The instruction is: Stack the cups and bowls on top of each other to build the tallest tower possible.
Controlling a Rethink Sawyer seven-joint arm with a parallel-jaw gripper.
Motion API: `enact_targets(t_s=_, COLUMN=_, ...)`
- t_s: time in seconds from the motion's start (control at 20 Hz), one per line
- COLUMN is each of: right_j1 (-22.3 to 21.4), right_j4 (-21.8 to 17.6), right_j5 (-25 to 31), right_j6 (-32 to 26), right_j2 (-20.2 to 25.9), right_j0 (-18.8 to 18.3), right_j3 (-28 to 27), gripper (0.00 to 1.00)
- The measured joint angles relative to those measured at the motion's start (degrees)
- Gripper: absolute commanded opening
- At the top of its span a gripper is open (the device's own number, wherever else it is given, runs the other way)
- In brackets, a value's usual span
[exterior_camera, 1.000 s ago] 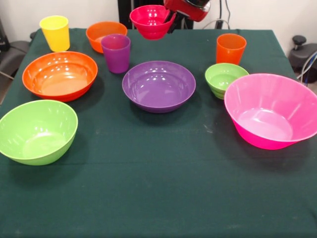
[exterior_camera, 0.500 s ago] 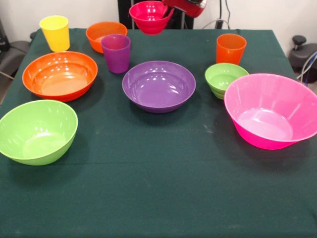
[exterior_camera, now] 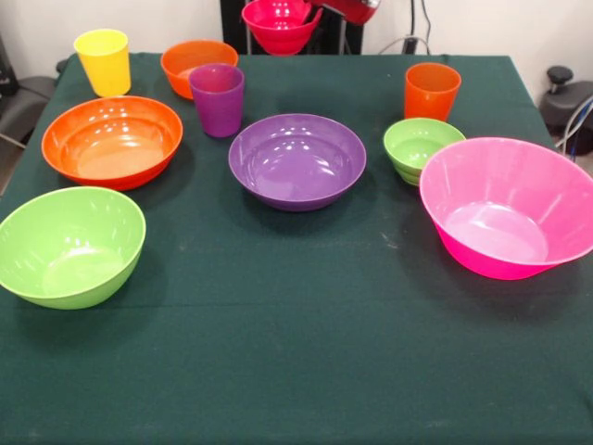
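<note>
At the top centre of the frame the small red bowl point(exterior_camera: 281, 26) hangs in the air, clear of the table point(exterior_camera: 296, 352), gripped at its right rim by the fingers point(exterior_camera: 313, 13) of the red arm, which is mostly cut off by the top edge. The bowl tilts a little. Nothing is stacked yet, so the tower has not begun.

Every other piece sits apart on the green cloth:
- Upper left: the yellow cup point(exterior_camera: 104, 60), the small orange bowl point(exterior_camera: 197, 65) and the purple cup point(exterior_camera: 217, 98).
- Left: the big orange bowl point(exterior_camera: 112, 141), with the lime green bowl point(exterior_camera: 70, 246) below it.
- Centre: the purple bowl point(exterior_camera: 297, 160).
- Right: the orange cup point(exterior_camera: 432, 90), the small green bowl point(exterior_camera: 422, 146) and the huge pink bowl point(exterior_camera: 510, 204).

The main risk looks like the one-sided rim hold: glossy plastic pinched at a single edge could swing or slip out if the arm moves quickly. A tilted bowl may also land crooked. The purple cup stands just in front of the small orange bowl, so a low approach there could knock it over.
</note>
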Motion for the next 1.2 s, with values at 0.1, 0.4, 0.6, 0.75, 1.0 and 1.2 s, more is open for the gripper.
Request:
enact_targets(t_s=0.1, right_j1=0.02, right_j4=-0.01, right_j5=0.01, right_j6=0.01, right_j2=-0.01, right_j0=0.0, right_j3=-0.01, gripper=0.0)
enact_targets(t_s=0.4, right_j1=0.81, right_j4=-0.01, right_j5=0.63, right_j6=0.01, right_j2=0.0, right_j0=0.02, right_j3=-1.74, gripper=0.0)
enact_targets(t_s=0.6, right_j1=1.95, right_j4=-0.02, right_j5=2.71, right_j6=0.01, right_j2=0.01, right_j0=0.02, right_j3=-4.7, gripper=0.0)
enact_targets(t_s=0.75, right_j1=2.71, right_j4=-0.01, right_j5=4.82, right_j6=0.01, right_j2=0.01, right_j0=0.03, right_j3=-7.25, gripper=0.0)
enact_targets(t_s=1.0, right_j1=3.97, right_j4=-0.01, right_j5=9.46, right_j6=0.01, right_j2=0.02, right_j0=0.05, right_j3=-12.79, gripper=0.0)
enact_targets(t_s=1.2, right_j1=5.14, right_j4=0.08, right_j5=12.23, right_j6=0.01, right_j2=0.02, right_j0=0.05, right_j3=-16.8, gripper=0.0)
